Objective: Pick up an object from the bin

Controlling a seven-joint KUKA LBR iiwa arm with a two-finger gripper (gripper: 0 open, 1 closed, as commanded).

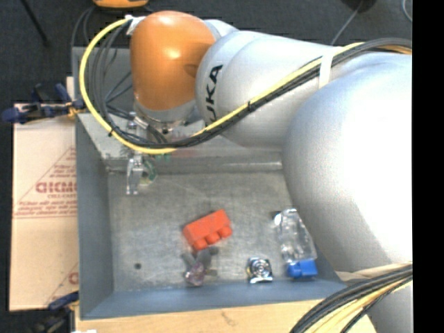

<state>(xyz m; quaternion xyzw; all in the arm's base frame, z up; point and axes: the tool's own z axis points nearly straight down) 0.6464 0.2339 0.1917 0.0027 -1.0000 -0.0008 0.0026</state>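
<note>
Gripper [137, 175] hangs at the bin's [94, 241] upper-left corner over a small clear-greenish object; open or shut cannot be told. Well away from the gripper, by the lower wall, lie an orange block [207, 229], a purplish piece [198, 269], a metal bit [259, 270] and a clear bottle [293, 238].

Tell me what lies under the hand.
Below the hand, a small clear-greenish object shows on the floor of the grey metal bin; the orange wrist cover hides the floor further back. The orange-red plastic brick lies apart, toward the front.
</note>
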